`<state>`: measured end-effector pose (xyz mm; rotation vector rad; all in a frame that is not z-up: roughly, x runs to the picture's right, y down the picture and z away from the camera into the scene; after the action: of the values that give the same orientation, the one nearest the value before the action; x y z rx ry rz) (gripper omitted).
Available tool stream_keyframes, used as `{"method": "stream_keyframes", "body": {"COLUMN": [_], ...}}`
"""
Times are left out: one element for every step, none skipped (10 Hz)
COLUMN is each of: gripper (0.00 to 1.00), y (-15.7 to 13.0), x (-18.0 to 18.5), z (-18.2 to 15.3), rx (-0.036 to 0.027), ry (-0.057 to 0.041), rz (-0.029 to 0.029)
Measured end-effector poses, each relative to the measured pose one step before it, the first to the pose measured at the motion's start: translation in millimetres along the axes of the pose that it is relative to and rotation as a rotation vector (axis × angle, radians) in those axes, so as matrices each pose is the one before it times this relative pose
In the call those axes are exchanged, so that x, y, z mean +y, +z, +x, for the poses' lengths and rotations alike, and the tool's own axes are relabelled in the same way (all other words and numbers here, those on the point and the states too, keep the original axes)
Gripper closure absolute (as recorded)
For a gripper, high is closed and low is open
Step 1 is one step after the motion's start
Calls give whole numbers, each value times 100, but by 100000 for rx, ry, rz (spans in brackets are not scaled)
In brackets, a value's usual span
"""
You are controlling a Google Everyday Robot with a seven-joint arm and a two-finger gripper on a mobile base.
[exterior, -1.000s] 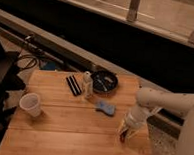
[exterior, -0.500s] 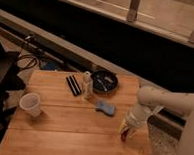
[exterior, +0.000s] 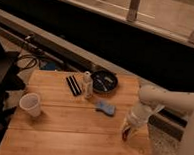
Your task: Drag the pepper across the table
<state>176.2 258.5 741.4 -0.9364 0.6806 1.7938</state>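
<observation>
A: Dark red-brown, slim: the pepper (exterior: pixel 125 134) is down-right of the blue sponge (exterior: pixel 105 107), near the desk's right edge.

B: Jaws?

A: The gripper (exterior: pixel 128 133) is at the pepper, a little above the desk. The jaws are narrow; cannot tell whether they are still closing or already clamped.

B: Change over the last second?

A: Very little. Arm and pepper sit at nearly the same spot from the sponge as one second ago, perhaps a hair higher. My reading: still taking hold, not yet dragging along the desk.

B: Long axis?

A: Only a short dark sliver shows. It seems to run roughly upright, from the sponge's side toward the desk's near edge. Which end is the tip, cannot tell.
</observation>
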Motion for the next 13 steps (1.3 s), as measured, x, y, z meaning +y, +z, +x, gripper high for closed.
{"method": "stream_keyframes", "body": {"gripper": [99, 100, 100, 100, 100, 100, 100, 100, 100, 100, 100, 96, 88], "y": [378, 189, 224, 192, 198, 64, -224, -52, 110, 68, -104, -48, 103], "x": [-439, -673, -1340, -977, -787, -504, -1206, -524, -118, -103, -699, -467, -180], "z": [-524, -368, -611, -408, -300, -214, -329, -99, 56, -5, -52, 6, 135], "rx": [-78, -50, -42, 151, 124, -112, -708, -209, 13, -522, -371, 390, 1126], "ry": [2758, 2044, 3385, 2768, 2694, 1620, 3159, 1183, 908, 1453, 1751, 1284, 613], "rz": [456, 253, 140, 173, 71, -35, -544, -79, 125, 196, 56, -351, -111]}}
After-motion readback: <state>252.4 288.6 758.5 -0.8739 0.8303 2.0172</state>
